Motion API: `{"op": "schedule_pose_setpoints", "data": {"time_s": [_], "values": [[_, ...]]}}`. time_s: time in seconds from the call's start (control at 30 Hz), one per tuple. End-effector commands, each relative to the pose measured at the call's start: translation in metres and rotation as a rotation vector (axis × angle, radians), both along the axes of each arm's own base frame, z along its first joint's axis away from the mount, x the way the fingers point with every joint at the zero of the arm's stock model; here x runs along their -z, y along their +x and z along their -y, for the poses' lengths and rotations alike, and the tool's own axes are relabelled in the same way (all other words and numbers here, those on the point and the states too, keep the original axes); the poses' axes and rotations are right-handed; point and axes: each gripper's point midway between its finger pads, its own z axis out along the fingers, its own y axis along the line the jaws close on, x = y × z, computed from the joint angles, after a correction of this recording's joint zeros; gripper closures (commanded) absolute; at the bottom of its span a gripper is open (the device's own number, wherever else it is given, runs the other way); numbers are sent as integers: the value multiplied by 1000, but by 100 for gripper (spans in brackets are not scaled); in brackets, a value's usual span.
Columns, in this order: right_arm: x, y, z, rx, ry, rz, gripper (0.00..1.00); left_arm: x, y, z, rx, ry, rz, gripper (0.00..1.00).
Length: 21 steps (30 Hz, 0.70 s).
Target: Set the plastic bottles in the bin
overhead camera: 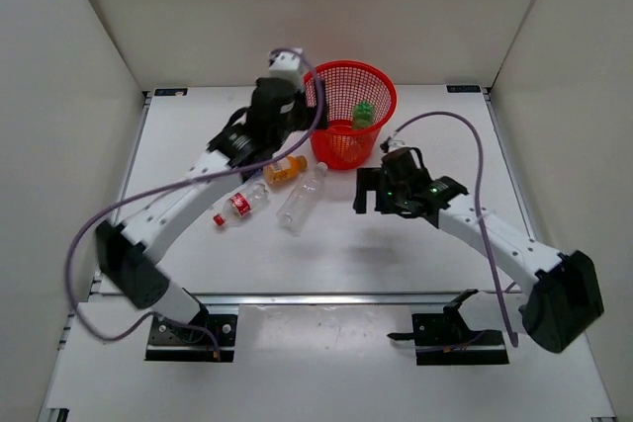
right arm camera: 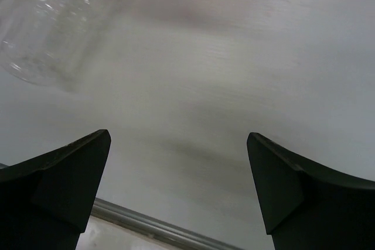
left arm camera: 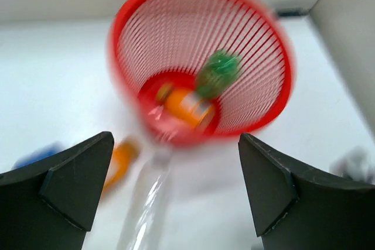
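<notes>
The red mesh bin [overhead camera: 375, 81] stands at the back centre, with a green bottle [overhead camera: 364, 114] and an orange bottle [left arm camera: 187, 107] inside it. On the table in front lie a second orange bottle [overhead camera: 285, 169], a tall clear bottle [overhead camera: 302, 198] and a clear bottle with a red cap [overhead camera: 240, 207]. A blurred blue shape [left arm camera: 36, 155] shows at the left of the left wrist view. My left gripper [overhead camera: 309, 106] is open and empty, raised beside the bin's left rim [left arm camera: 176, 191]. My right gripper [overhead camera: 364, 191] is open and empty over bare table [right arm camera: 179, 185], right of the clear bottle [right arm camera: 53, 27].
White walls close in the table on the left, back and right. A metal rail [right arm camera: 158, 226] runs along the table's near edge. Purple cables loop over both arms.
</notes>
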Motion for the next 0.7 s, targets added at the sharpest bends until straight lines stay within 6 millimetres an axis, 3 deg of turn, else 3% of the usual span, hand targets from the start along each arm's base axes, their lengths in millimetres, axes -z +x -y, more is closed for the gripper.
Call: {"op": "schedule_pose_setpoints", "data": {"time_s": [0.0,0.03,0.07,0.1,0.13,0.17,0.2,0.23,0.3,0.43,0.63,0.67], "values": [[-15,28,-47,-14,71,57,0,58,-66,-76,-116,134,-178,1],[-15,33,-66,-41,94,57,1,80,-86,-101,-143,110,-248,1],[-19,38,-78,-59,108,66,1,77,-104,-114,-160,21,-269,1],[-12,38,-95,-89,119,49,1,113,-119,-127,-142,27,-359,1],[-9,40,-112,-105,118,42,1,131,-138,-147,-163,15,-403,1],[-18,44,-128,-125,129,66,1,129,-148,-161,-198,-16,-401,1],[-18,52,-140,-107,117,69,0,140,-163,-181,-251,11,-426,1],[-8,54,-148,-91,85,62,0,150,-176,-198,-297,45,-461,1],[-11,65,-171,-69,98,85,1,149,-195,-219,-337,47,-458,2],[21,77,-188,58,105,2,1,151,-215,-241,-379,46,-463,1],[61,91,-198,155,41,-23,1,159,-230,-238,-328,71,-495,1],[77,89,-197,183,15,-43,1,158,-231,-235,-311,66,-497,1]]}}
